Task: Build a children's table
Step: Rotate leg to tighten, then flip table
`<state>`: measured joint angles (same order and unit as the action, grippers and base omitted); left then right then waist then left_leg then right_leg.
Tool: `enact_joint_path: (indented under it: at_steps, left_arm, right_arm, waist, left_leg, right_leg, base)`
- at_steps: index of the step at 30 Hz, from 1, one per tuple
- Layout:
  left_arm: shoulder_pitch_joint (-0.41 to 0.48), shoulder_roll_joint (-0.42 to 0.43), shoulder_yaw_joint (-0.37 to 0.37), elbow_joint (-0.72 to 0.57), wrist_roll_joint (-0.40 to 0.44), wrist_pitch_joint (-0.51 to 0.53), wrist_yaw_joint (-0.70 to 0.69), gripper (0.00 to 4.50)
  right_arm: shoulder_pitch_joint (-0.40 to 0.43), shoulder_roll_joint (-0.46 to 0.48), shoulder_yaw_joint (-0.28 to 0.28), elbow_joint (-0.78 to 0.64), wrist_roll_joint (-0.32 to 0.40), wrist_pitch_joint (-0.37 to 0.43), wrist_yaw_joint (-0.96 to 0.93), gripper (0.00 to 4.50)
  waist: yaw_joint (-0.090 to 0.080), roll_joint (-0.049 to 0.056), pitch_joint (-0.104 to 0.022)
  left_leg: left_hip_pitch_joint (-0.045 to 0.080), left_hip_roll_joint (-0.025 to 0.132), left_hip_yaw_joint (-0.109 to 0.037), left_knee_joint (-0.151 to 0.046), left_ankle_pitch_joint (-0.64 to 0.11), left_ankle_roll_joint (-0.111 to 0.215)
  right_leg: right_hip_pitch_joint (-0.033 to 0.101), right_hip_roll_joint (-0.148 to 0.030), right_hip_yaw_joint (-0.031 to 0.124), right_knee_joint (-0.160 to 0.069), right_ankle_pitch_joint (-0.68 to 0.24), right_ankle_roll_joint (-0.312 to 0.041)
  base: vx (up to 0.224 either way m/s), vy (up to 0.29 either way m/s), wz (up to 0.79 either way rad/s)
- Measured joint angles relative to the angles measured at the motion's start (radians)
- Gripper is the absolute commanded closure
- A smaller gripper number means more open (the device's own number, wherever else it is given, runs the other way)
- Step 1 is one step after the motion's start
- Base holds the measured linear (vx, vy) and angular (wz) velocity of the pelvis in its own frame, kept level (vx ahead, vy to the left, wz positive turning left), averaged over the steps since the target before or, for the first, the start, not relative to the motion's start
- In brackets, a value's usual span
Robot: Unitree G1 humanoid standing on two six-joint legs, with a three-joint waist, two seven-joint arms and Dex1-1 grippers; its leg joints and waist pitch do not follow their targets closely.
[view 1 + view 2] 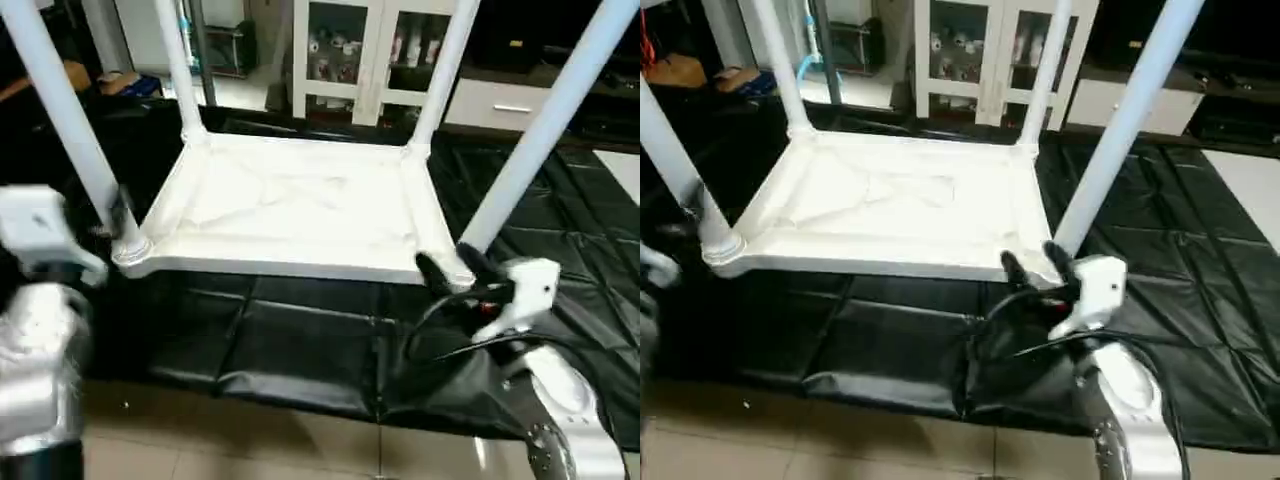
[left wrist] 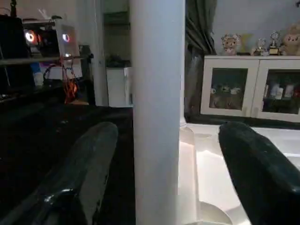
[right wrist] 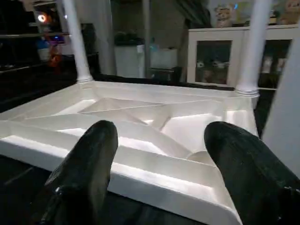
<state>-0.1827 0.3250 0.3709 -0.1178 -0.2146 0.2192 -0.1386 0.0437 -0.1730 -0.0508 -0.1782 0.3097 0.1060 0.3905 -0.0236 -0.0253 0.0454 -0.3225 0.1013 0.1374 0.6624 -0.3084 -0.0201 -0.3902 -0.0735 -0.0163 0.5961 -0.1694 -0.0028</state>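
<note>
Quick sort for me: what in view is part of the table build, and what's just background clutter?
Job:
- table top, upside down on the black mat
- four white legs, standing in its corners, e.g. near left leg, near right leg
- left tool, fingers either side of the near left leg
- right tool, open

Background:
- white glass-door cabinet
- plush toys

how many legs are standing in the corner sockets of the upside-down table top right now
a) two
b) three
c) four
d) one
c) four: the table top lies ribbed side up on the black mat, and a white leg rises from each corner: near left, far left, far right and near right.
</note>
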Motion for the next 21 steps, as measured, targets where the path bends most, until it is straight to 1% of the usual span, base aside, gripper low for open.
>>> enact_joint_path:
  at_steps: [1,3,4,6,8,13,15,17,18,21]
  left_arm:
    - [-0.017,0.001,-0.005,0.026,0.000,0.006,-0.003,0.38]
    - [-0.056,0.007,-0.009,0.069,0.010,0.024,0.002,0.09]
    - [-0.070,0.013,-0.010,0.083,0.018,0.033,0.009,0.02]
    - [-0.105,0.019,-0.004,0.110,0.022,0.046,0.021,0.01]
    - [-0.140,0.026,0.007,0.131,0.016,0.054,0.024,0.01]
    - [-0.224,0.051,0.007,0.227,-0.011,0.067,0.011,0.01]
    - [-0.261,0.062,0.004,0.290,-0.016,0.069,-0.008,0.01]
    - [-0.279,0.063,0.002,0.310,-0.020,0.070,-0.023,0.01]
    - [-0.288,0.063,-0.001,0.315,-0.023,0.071,-0.032,0.18]
    - [-0.294,0.062,-0.017,0.319,-0.025,0.080,-0.047,0.42]
  right_arm:
    - [-0.007,0.003,-0.001,0.004,0.000,0.002,-0.001,1.10]
    - [-0.023,0.011,0.002,0.004,0.001,0.006,-0.001,1.10]
    - [-0.028,0.014,0.004,0.004,0.003,0.012,-0.001,1.10]
    - [-0.030,0.018,0.013,0.004,0.004,0.022,-0.001,1.10]
    - [-0.029,0.022,0.023,0.002,0.008,0.027,-0.001,1.10]
    - [-0.025,0.023,0.031,0.000,0.011,0.045,-0.002,1.10]
    - [-0.025,0.025,0.031,-0.005,0.011,0.045,-0.002,1.10]
    - [-0.024,0.027,0.030,-0.007,0.011,0.046,-0.004,1.10]
    - [-0.024,0.030,0.030,-0.007,0.011,0.046,-0.006,1.10]
    - [-0.014,0.034,0.029,-0.015,0.011,0.046,-0.015,1.10]
  waist:
    - [0.001,-0.002,0.000]
    - [0.003,-0.007,-0.002]
    - [0.003,-0.007,-0.002]
    - [0.005,-0.007,-0.002]
    - [0.005,-0.008,-0.002]
    - [0.003,-0.007,-0.002]
    - [0.004,-0.005,0.000]
    - [0.003,-0.004,0.000]
    - [0.003,-0.004,0.000]
    - [0.003,0.000,0.002]
  left_leg:
    - [-0.002,0.001,0.001,0.000,0.002,0.000]
    - [-0.011,0.003,0.003,0.000,0.011,0.004]
    - [-0.013,0.003,0.004,0.000,0.015,0.011]
    - [-0.016,0.003,0.004,0.000,0.014,0.012]
    - [-0.019,0.003,0.004,0.000,0.014,0.013]
    - [-0.020,0.003,0.004,0.000,0.014,0.013]
    - [-0.020,0.003,0.004,0.000,0.015,0.012]
    - [-0.020,0.003,0.004,0.000,0.015,0.012]
    - [-0.020,0.003,0.004,0.000,0.015,0.012]
    - [-0.021,0.003,0.004,0.000,0.015,0.012]
  right_leg:
    - [-0.001,0.000,0.000,0.000,0.001,-0.001]
    - [-0.011,-0.001,0.000,0.003,0.004,-0.002]
    - [-0.013,-0.001,0.000,0.004,0.004,-0.002]
    - [-0.015,-0.002,0.000,0.003,0.004,-0.002]
    - [-0.016,-0.002,0.000,0.003,0.004,-0.002]
    - [-0.016,-0.002,0.000,0.002,0.004,-0.002]
    - [-0.016,-0.002,0.000,0.002,0.004,-0.002]
    - [-0.016,-0.003,0.000,0.002,0.004,-0.002]
    - [-0.016,-0.003,-0.001,0.002,0.004,-0.002]
    - [-0.016,-0.003,-0.001,0.002,0.004,-0.002]
  base:
    - [0.000,0.000,0.00]
    - [0.000,0.000,0.00]
    - [0.000,0.000,0.00]
    - [0.000,0.000,0.00]
    - [0.000,0.000,0.00]
    - [0.000,0.000,0.00]
    - [0.000,0.000,0.00]
    - [0.000,0.000,0.00]
    - [0.000,0.000,0.00]
    - [0.000,0.000,0.00]
